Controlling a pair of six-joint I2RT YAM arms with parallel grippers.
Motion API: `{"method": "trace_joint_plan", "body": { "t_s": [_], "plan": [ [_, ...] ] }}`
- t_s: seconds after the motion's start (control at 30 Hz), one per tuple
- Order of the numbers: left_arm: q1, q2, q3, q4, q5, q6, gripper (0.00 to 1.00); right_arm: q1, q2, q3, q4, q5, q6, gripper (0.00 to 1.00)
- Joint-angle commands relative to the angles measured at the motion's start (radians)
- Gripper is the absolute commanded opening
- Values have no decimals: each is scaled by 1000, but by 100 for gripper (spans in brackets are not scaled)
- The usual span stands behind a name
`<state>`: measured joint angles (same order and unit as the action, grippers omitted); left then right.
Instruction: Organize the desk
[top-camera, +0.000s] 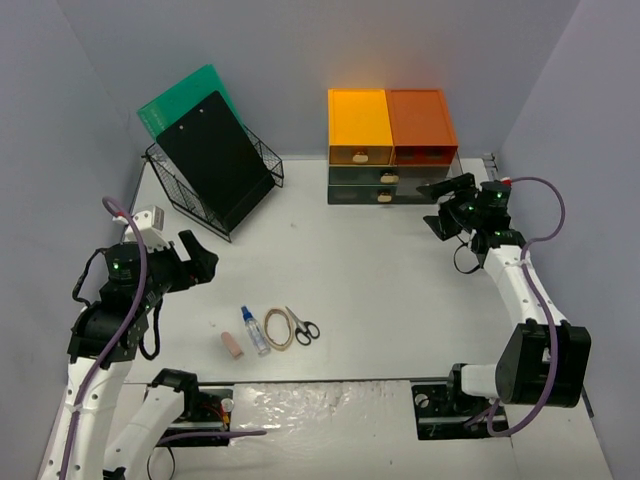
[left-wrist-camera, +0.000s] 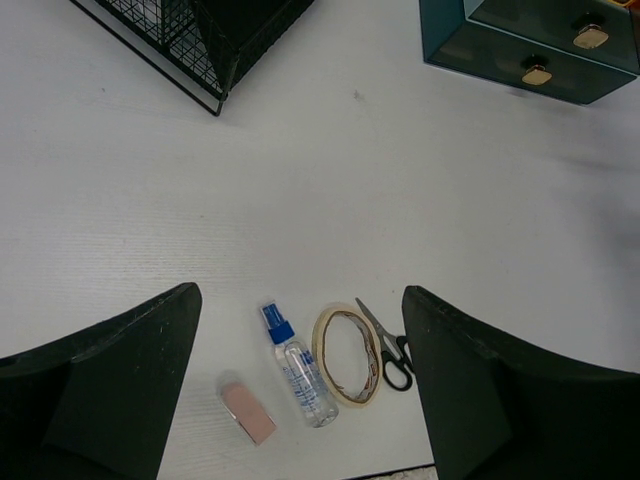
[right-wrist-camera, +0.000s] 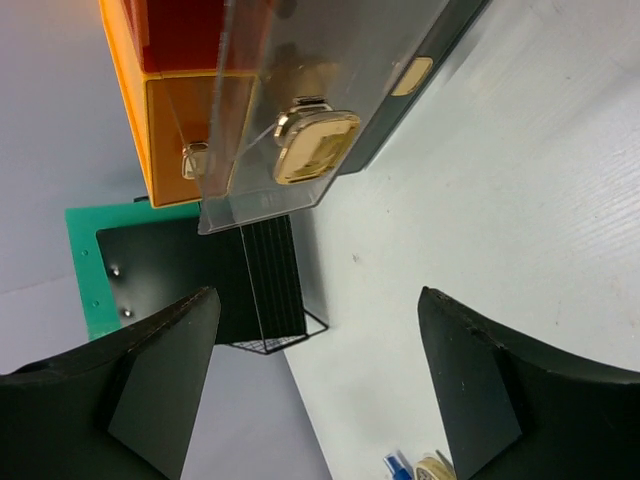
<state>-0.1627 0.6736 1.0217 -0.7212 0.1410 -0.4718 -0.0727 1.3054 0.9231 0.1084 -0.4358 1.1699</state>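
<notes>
White desk (left-wrist-camera: 330, 190) lies under left tool (left-wrist-camera: 300, 295), seemingly apart.

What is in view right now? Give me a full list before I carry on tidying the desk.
desk: 1, white, under everything
drawer unit: 1, orange tops over dark drawers with gold knobs, far edge, right of centre
wire basket: 1, black, far left
clipboards: 2, black in front, green behind, leaning in the basket
eraser: 1, pink, near edge, left end of row
spray bottle: 1, clear with blue cap, right of eraser
tape roll: 1, beige, right of bottle
scissors: 1, black handles, right of tape
left gripper: 1, black, open, over the small items
right gripper: 1, black, open, at the drawer fronts
</notes>
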Motion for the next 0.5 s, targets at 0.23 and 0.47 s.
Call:
{"method": "trace_joint_plan", "body": {
  "t_s": [0.23,0.47],
  "plan": [
    [-5,2,32,38,5,-12,79,327,160,305,-425,30,-398,77],
    [-5,-10,36,9,-12,-7,79,715,292,318,-646,292,-524,65]
  ]
}}
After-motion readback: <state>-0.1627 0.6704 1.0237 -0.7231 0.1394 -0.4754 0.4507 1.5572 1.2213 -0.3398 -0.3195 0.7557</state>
